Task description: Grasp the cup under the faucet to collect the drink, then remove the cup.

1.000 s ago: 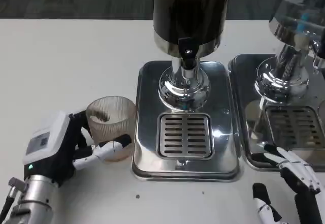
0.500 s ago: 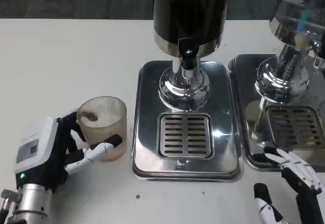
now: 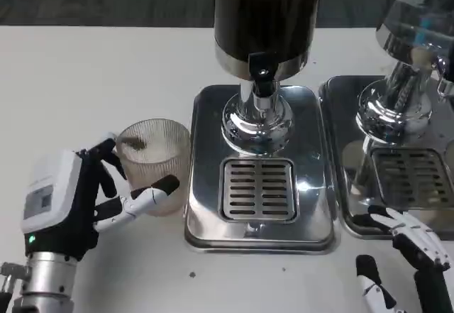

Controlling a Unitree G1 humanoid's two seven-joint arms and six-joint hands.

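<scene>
White-backed left hand point(image 3: 78, 199), far left above the white counter point(image 3: 85, 79): my fingers point(image 3: 145, 198) wrap the upper wall of the cup at the back, thumb across the front, a hold as far as I can judge.

Ribbed translucent plastic cup point(image 3: 152, 160): upright in my left hand, lifted a little off the counter, just left of the tray, not yet under the faucet. I judge it light, thin-walled and slippery along the ribs; grip mid-wall, gently, below the rim.

Chrome drip tray with slotted grate point(image 3: 259, 185), black faucet point(image 3: 262, 75) of the dark dispenser above.

Right hand point(image 3: 408, 263), lower right: fingers apart, holding nothing.
</scene>
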